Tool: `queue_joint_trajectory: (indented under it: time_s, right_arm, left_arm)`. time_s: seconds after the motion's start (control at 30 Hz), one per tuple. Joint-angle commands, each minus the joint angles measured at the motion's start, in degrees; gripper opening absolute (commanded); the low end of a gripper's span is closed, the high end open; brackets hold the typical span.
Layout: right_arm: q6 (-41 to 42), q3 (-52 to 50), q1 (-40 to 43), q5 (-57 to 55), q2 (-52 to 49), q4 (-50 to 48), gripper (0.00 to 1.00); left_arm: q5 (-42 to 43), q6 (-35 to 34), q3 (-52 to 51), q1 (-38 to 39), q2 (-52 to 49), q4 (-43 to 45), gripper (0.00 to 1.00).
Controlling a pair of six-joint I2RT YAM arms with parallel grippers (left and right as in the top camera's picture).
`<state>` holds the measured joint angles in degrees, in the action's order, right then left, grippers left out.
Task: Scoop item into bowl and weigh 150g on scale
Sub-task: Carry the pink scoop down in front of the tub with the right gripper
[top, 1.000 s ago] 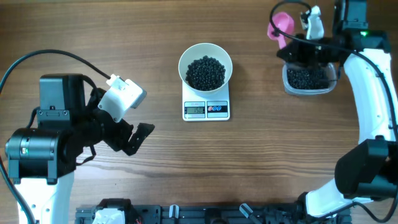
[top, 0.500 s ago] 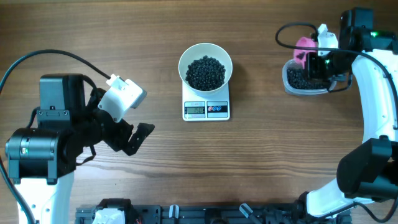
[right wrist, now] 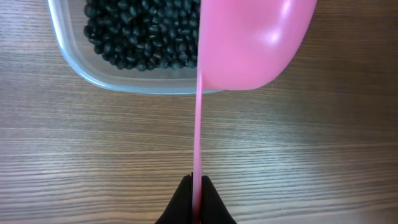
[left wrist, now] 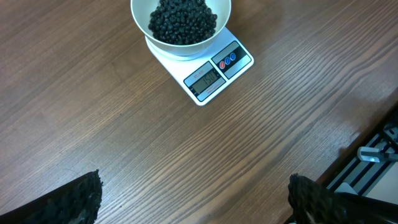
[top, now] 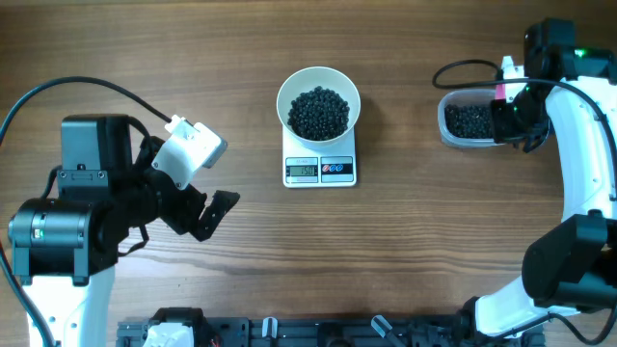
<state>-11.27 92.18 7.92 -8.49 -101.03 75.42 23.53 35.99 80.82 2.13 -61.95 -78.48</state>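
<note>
At the top centre of the frame we see the white bowl (left wrist: 186, 50), filled with black beans (left wrist: 182, 22), sitting on the scale (left wrist: 174, 68), whose display (left wrist: 206, 78) and three round buttons (left wrist: 227, 59) face the lower right. Bare wooden table (left wrist: 93, 118) fills the middle. The left gripper (left wrist: 196, 202) has its dark fingers (left wrist: 78, 199) in the bottom corners, spread wide with nothing between them.

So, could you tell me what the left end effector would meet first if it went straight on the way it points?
The left end effector would probably meet bare wooden table, short of the scale; depth is unclear.
</note>
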Motion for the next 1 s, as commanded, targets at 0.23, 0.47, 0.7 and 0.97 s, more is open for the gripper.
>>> queue_joint_trajectory:
  time_s: [0.23,0.47,0.7,0.97]
  right_arm:
    - [-0.98,1.11,-3.15,-8.48,-0.44,-0.15,0.04]
    - [-3.74,1.11,-6.19,-11.41,-0.44,-0.33,0.04]
    - [-3.76,1.11,-6.36,-15.5,-0.44,-0.13,0.04]
    - [-0.17,1.68,-6.36,-4.15,0.72,0.52,0.04]
  left_arm:
    - [0.87,1.09,0.74,-0.39,0.17,-0.04,1.0]
    - [0.87,1.09,0.74,-0.39,0.17,-0.04,1.0]
    - [0.87,1.09,0.74,-0.39,0.17,-0.04,1.0]
    - [0.87,1.09,0.74,-0.39,0.17,-0.04,1.0]
